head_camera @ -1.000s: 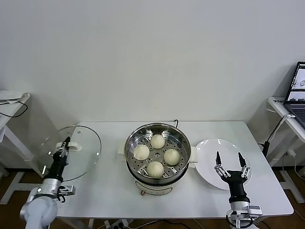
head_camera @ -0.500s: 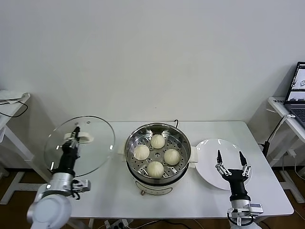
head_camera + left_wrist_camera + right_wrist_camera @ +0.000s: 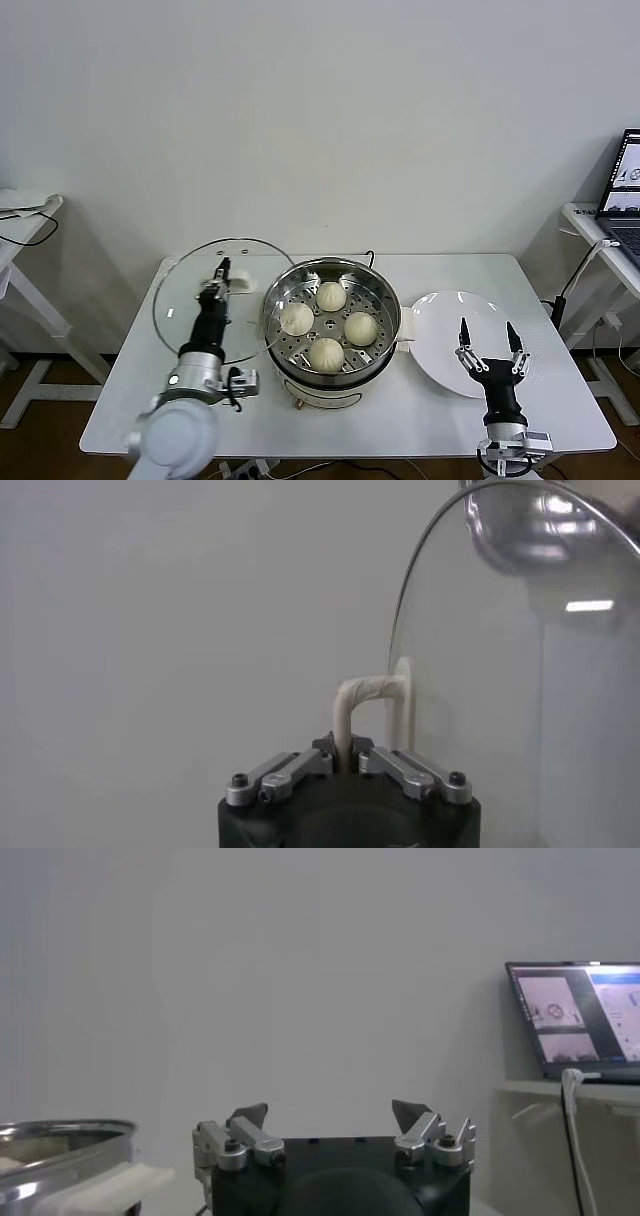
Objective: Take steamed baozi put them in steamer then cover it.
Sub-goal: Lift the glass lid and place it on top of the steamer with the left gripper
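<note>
The steel steamer [image 3: 276,295] stands at the table's middle with several cream-white baozi [image 3: 331,296] on its perforated tray. My left gripper [image 3: 220,277] is shut on the white handle [image 3: 358,702] of the round glass lid [image 3: 190,292] and holds the lid tilted in the air just left of the steamer, its edge near the pot's rim. In the left wrist view the lid's glass [image 3: 500,660] stands beside the handle. My right gripper [image 3: 490,335] is open and empty, pointing forward over the near part of the white plate [image 3: 440,320]. It also shows in the right wrist view [image 3: 330,1116].
The white plate lies right of the steamer with nothing on it. The steamer's rim [image 3: 60,1138] shows in the right wrist view. A side table with a laptop [image 3: 625,190] stands at the far right, another table [image 3: 25,215] at the far left.
My left gripper has carried the glass lid rightward from the table's left edge to beside the steamer. The right gripper has stayed by the plate.
</note>
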